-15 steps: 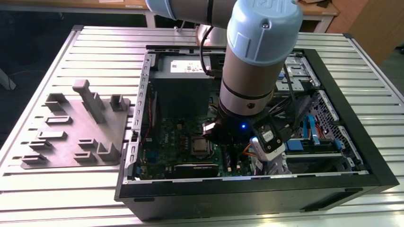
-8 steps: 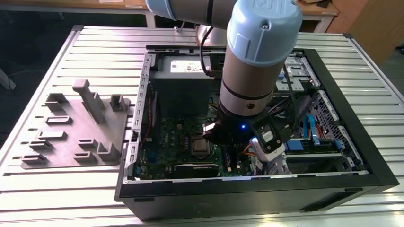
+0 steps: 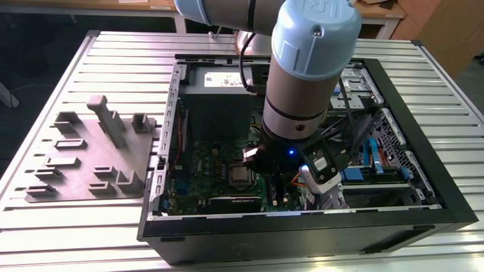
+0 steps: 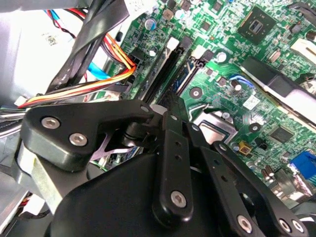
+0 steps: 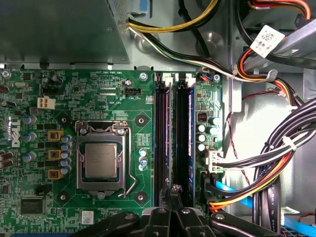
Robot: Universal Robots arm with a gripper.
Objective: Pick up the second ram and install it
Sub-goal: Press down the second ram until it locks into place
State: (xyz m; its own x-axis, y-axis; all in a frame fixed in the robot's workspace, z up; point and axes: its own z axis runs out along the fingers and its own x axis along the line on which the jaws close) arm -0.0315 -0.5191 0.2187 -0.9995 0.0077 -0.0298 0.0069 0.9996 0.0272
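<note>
One arm, exterior view: the arm reaches down into an open black case; its wrist hides the gripper and most of the slots.
Board, exterior view: the green board shows only in part, beside the arm on the exterior view's left.
Surface: a slatted metal table carries the case and, to the exterior view's left, a grey tray with upright blocks.
Room: wooden furniture stands behind the table, cut off by the frame edge.
Gripper, second wrist view: the gripper has its fingers drawn together, with nothing seen between them; its black links cover the near end of the slots.
Ram, second wrist view: the ram is a thin blue strip in a slot just past the fingertips, hard to make out.
Cables, second wrist view: the cables run beside the slots.
Gripper, first wrist view: the gripper sits clenched between the ends of two slots, just above them.
Ram, first wrist view: the ram stands on edge in the slot on the cable side, apparently seated; its near end is hidden by the fingers.
Other stick, first wrist view: the stick fills the slot on the chip side.
Box, first wrist view: the grey box is cut off at the frame edge.
</note>
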